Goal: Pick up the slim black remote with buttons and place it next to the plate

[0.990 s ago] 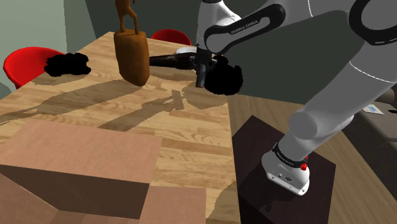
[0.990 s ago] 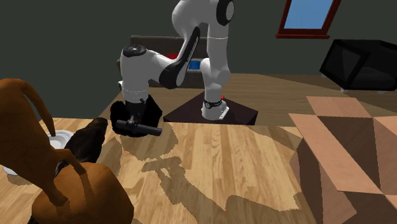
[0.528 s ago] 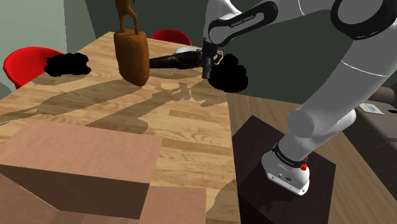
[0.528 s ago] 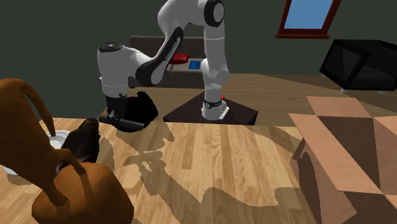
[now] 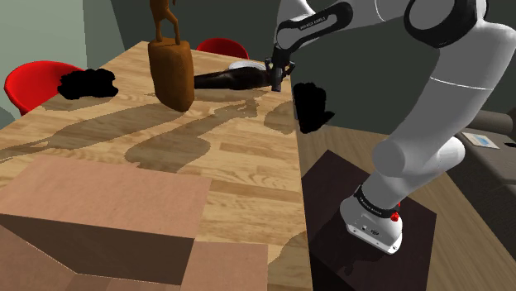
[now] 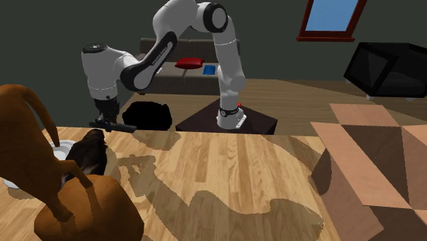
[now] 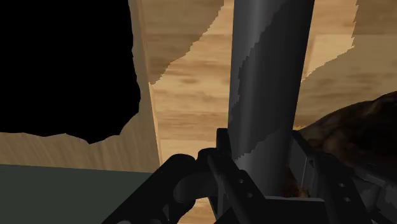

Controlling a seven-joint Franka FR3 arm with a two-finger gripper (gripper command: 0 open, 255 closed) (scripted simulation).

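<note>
My gripper (image 5: 277, 73) is shut on a slim dark remote (image 5: 275, 82) and holds it just above the far end of the wooden table (image 5: 207, 157), near its right edge in the shoulder view. In the wrist view the remote (image 7: 270, 83) runs as a long dark bar away from the gripper (image 7: 267, 172), clasped between the fingers (image 7: 305, 159). In the second exterior view the remote (image 6: 118, 126) lies level under the gripper (image 6: 108, 122). A white plate (image 5: 242, 64) sits just beyond, partly hidden by a dark brown object (image 5: 223, 78). The plate (image 6: 63, 149) lies left of the gripper.
A tall brown figure on a rounded base (image 5: 170, 73) stands near the plate. A large cardboard box (image 5: 99, 223) takes up the near end of the table. Red chairs (image 5: 33, 83) stand beyond the left edge and the far end. Black blobs (image 5: 310, 106) lie by the table's right and left edges.
The arm has carried the remote toward the table's far end, leftward in the second exterior view, closer to the plate. The fingers have stayed shut on it.
</note>
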